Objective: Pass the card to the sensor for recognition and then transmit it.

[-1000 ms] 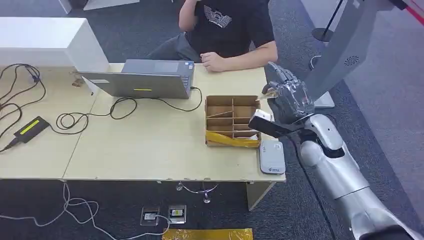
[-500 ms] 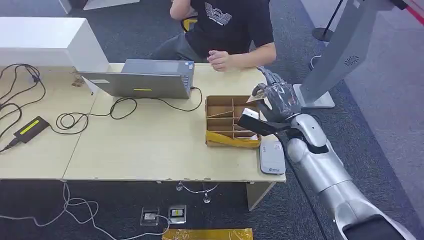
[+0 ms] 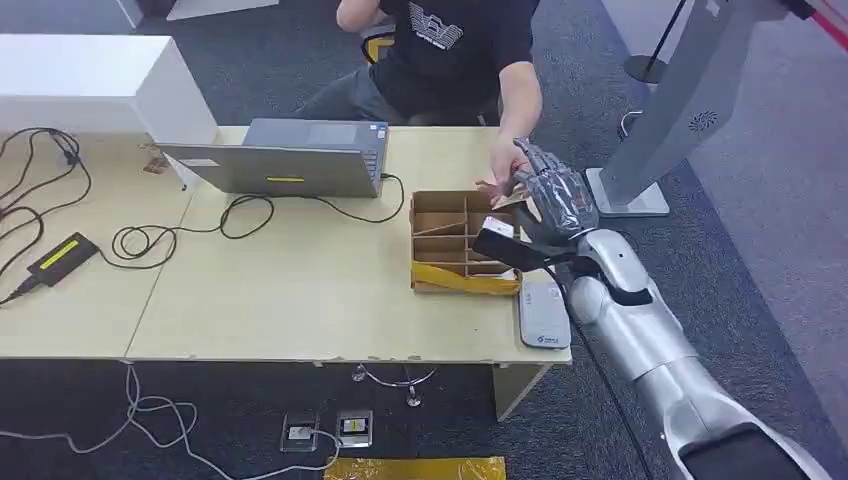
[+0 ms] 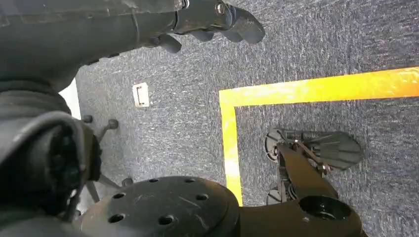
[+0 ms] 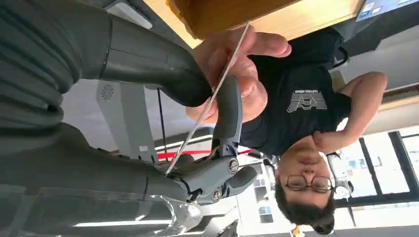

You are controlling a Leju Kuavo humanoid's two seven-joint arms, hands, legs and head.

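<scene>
My right hand (image 3: 553, 200) is raised over the right edge of the light wooden tabletop (image 3: 280, 290), and its thumb and fingers pinch the thin pale card (image 5: 210, 101). A person's hand (image 5: 236, 74) touches the same card from the far side. Below, a divided brown cardboard box (image 3: 462, 240) stands near the right edge, with the flat white card sensor (image 3: 543, 313) just beside it at the front right corner. My left hand (image 4: 212, 22) hangs over the dark carpet, fingers curled and holding nothing.
</scene>
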